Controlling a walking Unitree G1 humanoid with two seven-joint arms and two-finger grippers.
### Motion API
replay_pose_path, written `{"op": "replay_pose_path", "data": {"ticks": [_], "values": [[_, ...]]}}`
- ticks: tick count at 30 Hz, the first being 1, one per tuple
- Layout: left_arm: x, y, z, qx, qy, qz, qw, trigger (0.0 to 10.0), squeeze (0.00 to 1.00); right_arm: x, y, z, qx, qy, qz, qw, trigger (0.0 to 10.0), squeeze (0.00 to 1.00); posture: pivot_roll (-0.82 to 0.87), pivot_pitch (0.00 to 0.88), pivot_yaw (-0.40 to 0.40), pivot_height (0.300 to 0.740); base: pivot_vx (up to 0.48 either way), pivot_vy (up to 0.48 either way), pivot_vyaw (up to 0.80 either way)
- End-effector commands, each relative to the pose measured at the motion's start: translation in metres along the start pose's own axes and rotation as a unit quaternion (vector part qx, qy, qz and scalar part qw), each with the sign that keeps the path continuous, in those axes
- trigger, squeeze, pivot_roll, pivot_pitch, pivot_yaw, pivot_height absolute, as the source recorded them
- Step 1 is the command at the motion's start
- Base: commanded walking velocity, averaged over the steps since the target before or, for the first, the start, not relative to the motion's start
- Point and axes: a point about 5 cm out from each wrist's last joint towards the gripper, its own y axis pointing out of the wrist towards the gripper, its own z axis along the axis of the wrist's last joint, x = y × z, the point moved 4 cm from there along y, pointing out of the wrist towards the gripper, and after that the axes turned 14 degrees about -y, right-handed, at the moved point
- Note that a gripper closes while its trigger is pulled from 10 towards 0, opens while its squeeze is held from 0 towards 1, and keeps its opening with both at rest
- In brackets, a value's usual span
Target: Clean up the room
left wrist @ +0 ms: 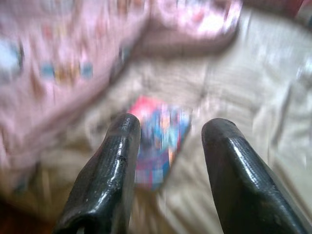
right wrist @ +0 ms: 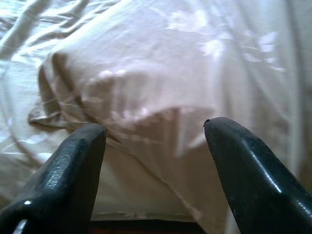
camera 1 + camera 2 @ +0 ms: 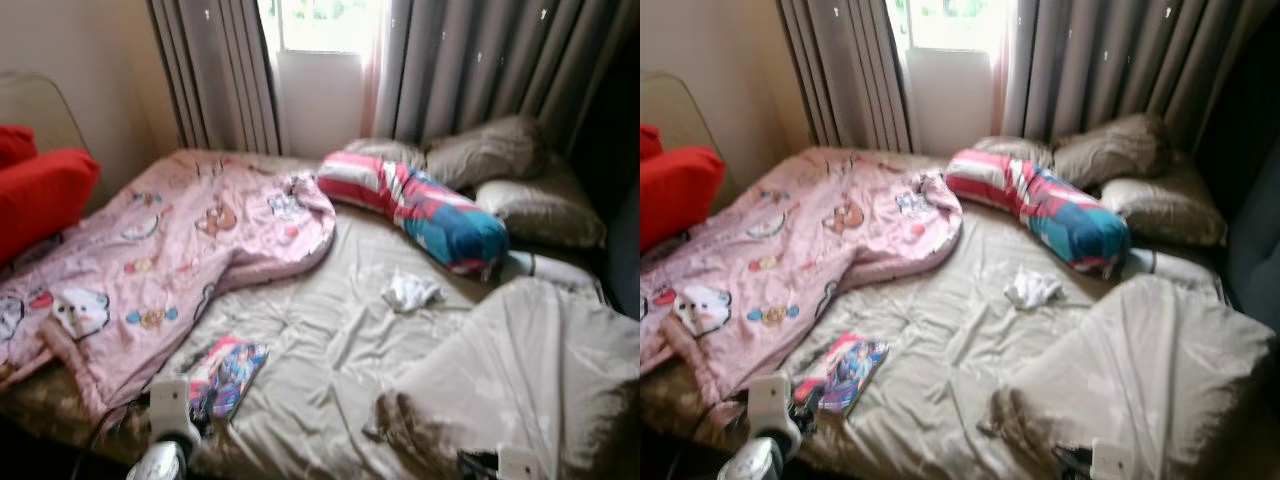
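My left jaws (image 1: 168, 170) hang spread, and the magazine (image 1: 158, 141) lies flat on the bed (image 3: 330, 340) straight ahead of them, its long axis running away between the fingers; my right jaws (image 2: 156, 165), also spread, face the beige duvet (image 2: 195, 63), so the left is nearer

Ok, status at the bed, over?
Left gripper open, aimed at the book. Right gripper open over the beige blanket. Pink blanket and white cloth loose on the bed.
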Motion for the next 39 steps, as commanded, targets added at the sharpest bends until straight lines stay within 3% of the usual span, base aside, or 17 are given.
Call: {"op": "replay_pose_path", "data": {"ticks": [1,2,9,18,26,30,33,36,39], "values": [[0.007,0.009,0.029,0.058,0.019,-0.024,0.998,10.0,0.0,0.009,0.023,0.072,0.1,-0.005,-0.023,0.995,10.0,0.0,-0.06,0.094,-0.002,0.74,0.0,0.0,0.0],[0.013,0.01,0.038,0.081,0.031,-0.037,0.996,10.0,0.0,0.015,0.03,0.116,0.161,-0.017,-0.037,0.986,10.0,0.0,-0.06,0.098,-0.005,0.74,0.0,0.0,0.0],[0.015,0.006,0.044,0.099,0.047,-0.051,0.993,10.0,0.0,0.021,0.019,0.137,0.239,-0.041,-0.051,0.969,10.0,0.0,-0.09,0.086,-0.003,0.74,0.0,0.0,0.0],[0.015,-0.016,0.033,0.113,0.047,-0.065,0.99,10.0,0.0,0.026,-0.001,0.122,0.265,-0.046,-0.062,0.961,10.0,0.0,-0.09,0.056,-0.012,0.74,0.0,0.0,0.0],[0.012,-0.029,0.028,0.106,0.051,-0.074,0.99,10.0,0.0,0.025,-0.012,0.102,0.25,-0.05,-0.061,0.965,10.0,0.0,-0.1,0.022,-0.006,0.74,0.0,0.0,0.0],[0.008,-0.031,0.031,0.099,0.059,-0.074,0.991,10.0,0.0,0.011,-0.018,0.107,0.26,-0.039,-0.038,0.964,10.0,0.0,-0.13,0.013,0.006,0.74,0.0,0.0,0.0],[0.004,-0.032,0.029,0.09,0.054,-0.068,0.992,10.0,0.0,-0.005,-0.022,0.107,0.267,-0.065,-0.008,0.961,10.0,0.0,-0.13,0.004,0.01,0.74,0.0,0.0,0.0],[0.005,-0.034,0.025,0.079,0.062,-0.074,0.992,10.0,0.0,-0.008,-0.024,0.108,0.271,-0.078,0.002,0.959,10.0,0.0,-0.12,0.0,0.013,0.74,0.0,0.0,0.0],[0.002,-0.038,0.021,0.069,0.046,-0.067,0.994,10.0,0.0,-0.004,-0.022,0.104,0.253,-0.063,-0.005,0.965,10.0,0.0,-0.12,0.0,0.016,0.74,0.0,0.0,0.0]]}}
